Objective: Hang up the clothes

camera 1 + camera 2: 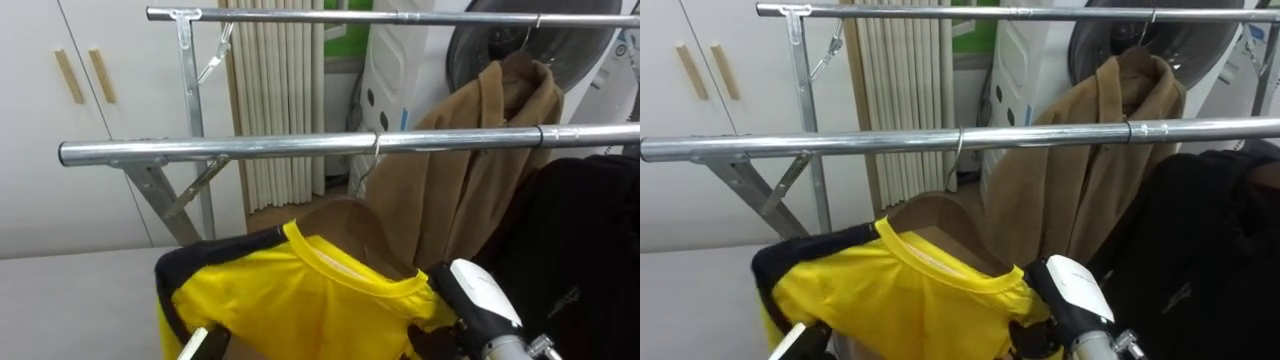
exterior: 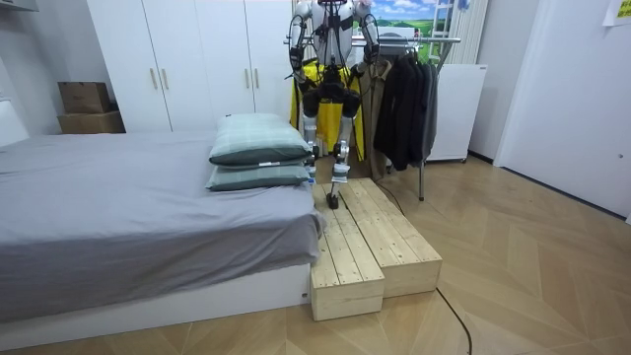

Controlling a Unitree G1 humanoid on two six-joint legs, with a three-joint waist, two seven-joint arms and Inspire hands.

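Apparently the yellow shirt point(image 1: 300, 300) hung by its hook point(image 1: 375, 150) at the near rail's point(image 1: 200, 150) middle: soft, light, probably best taken at the shoulders. The right hand point(image 1: 478, 295) gripped it.

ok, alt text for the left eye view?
Yellow shirt with its hanger hook at the near rail, the robot's right hand at its right side and left hand at its lower left. A brown coat hangs from the far rail; a black garment is on the right.
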